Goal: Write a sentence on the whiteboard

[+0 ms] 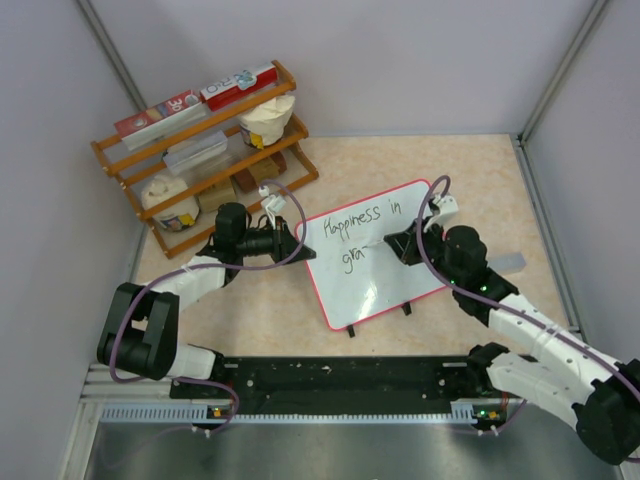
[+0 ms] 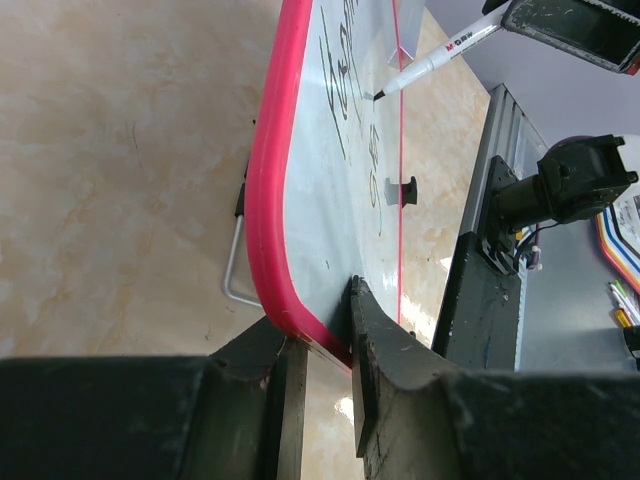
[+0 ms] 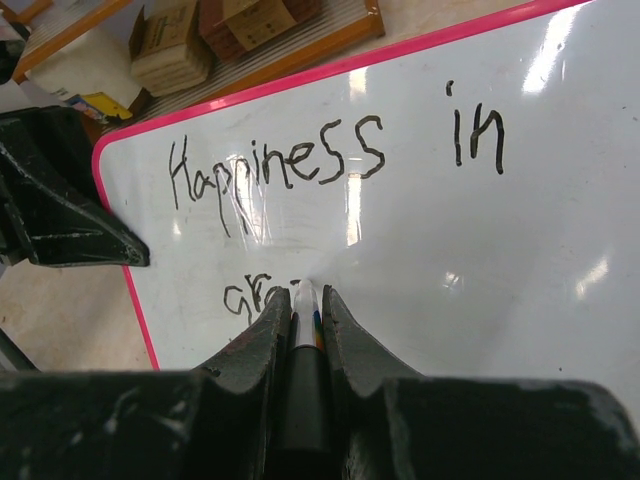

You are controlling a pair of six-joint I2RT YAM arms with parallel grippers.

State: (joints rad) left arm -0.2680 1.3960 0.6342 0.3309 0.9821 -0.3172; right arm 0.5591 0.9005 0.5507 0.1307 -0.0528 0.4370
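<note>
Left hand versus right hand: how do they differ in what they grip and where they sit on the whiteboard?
The left hand clamps the whiteboard by its red rim; the right hand clamps a marker. The left hand sits at the board's edge; the right hand hangs over its face, marker tip by the sentence's second line. Both are shut.

The whiteboard (image 1: 388, 285), glossy white with a thin red rim, rounded corners and small black feet, sits near the middle of the tabletop (image 1: 480, 170), turned askew to its edges. The sentence (image 1: 352, 222), in thin black handwriting, reads "Happiness in" on the upper line, with only "gra" beneath it.
</note>
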